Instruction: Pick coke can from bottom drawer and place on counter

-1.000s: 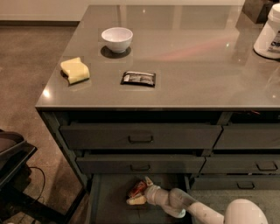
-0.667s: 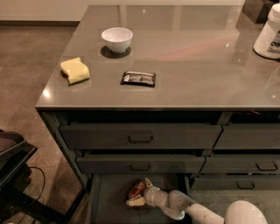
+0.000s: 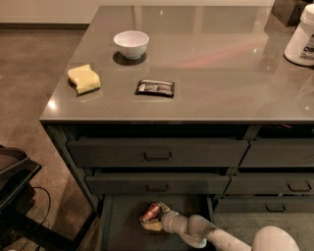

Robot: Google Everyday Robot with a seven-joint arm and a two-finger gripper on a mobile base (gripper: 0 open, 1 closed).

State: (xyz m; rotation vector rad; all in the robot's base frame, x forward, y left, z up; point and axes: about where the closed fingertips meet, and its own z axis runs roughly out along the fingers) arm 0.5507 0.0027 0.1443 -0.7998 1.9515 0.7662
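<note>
My gripper (image 3: 153,221) is down inside the bottom drawer (image 3: 121,226), which stands pulled out. It sits right against the can (image 3: 151,211). I cannot tell whether the gripper is spread or clamped on the can; the two overlap from this angle. The can lies tilted, its reddish side up and its far end toward the back of the drawer. No brand lettering on it can be read. My pale arm (image 3: 208,234) runs from the gripper toward the lower right corner, across the drawer's right edge.

Above the drawer are two closed drawers, the middle one (image 3: 196,185) and the top one (image 3: 108,153), each with a loop handle. More closed drawers sit to their right.

The counter (image 3: 221,83) above them is glossy and reflective. Near its front edge lies a dark foil packet (image 3: 155,88); its print is too small to read. To the left of the packet is a yellow sponge (image 3: 84,79), and behind them stands a white bowl (image 3: 131,44). At the far right edge is a white container (image 3: 300,37) with a dark-marked label I cannot read. A dark box (image 3: 287,10) sits behind it, in the corner.
</note>
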